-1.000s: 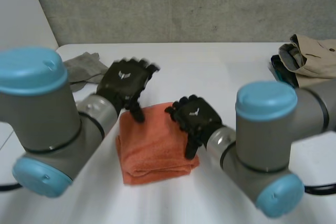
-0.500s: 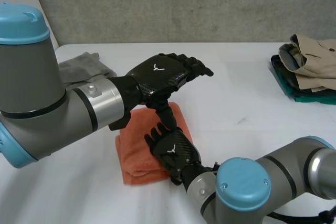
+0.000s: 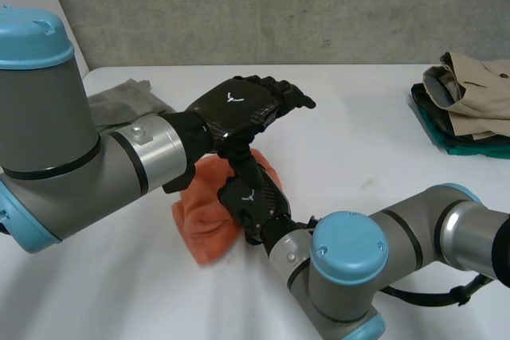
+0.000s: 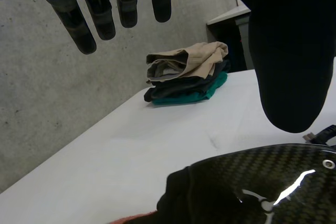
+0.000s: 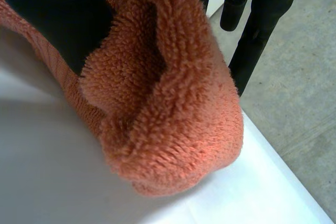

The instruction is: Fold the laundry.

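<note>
Fingers clutch towel, right hand under left hand.

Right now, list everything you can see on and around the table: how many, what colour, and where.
towel: one, orange, bunched up near the middle of the table, under the hands
grey cloth: one, grey, far left part of the table
clothes stack: one folded stack, beige over dark and teal, far right part of the table
table: one, white
wall: one, grey concrete, behind the table
left hand: one, black, open, above the towel
right hand: one, black, closed on the towel's right side
</note>
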Action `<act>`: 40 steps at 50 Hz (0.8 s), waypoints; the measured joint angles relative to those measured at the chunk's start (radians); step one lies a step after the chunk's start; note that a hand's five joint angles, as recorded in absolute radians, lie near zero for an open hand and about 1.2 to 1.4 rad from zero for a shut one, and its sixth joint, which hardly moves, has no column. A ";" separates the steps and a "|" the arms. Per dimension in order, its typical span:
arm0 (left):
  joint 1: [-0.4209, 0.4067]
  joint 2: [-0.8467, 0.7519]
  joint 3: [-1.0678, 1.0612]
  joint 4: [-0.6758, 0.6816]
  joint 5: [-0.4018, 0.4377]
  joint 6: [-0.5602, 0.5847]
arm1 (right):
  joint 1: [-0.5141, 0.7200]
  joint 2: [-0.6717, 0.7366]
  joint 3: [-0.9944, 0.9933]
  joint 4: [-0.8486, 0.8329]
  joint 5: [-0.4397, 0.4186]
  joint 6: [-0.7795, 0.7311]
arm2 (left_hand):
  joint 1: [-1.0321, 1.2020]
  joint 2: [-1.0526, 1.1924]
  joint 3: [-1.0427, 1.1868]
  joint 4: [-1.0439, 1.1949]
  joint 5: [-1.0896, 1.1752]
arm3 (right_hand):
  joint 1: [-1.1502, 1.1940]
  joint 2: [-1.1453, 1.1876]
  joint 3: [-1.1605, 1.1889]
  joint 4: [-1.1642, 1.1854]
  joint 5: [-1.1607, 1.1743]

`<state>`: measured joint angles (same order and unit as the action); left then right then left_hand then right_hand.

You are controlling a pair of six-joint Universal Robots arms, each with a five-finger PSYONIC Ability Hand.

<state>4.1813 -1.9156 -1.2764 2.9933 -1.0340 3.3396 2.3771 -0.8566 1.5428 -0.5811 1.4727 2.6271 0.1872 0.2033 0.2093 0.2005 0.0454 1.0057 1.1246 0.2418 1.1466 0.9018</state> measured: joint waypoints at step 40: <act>0.026 0.068 0.003 0.099 -0.072 -0.050 | -0.829 -0.126 -0.456 -0.131 -0.161 0.349 | 0.000 0.000 0.000 0.000 0.000 | 0.000 0.000 0.000 0.032 0.007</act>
<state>4.2071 -1.8479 -1.2735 3.0924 -1.1056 3.2894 1.5483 -0.9822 1.0864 -0.7124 1.3119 2.9762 0.1872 0.2033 0.2093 0.2005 0.0453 1.0058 1.1246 0.2418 1.1789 0.9090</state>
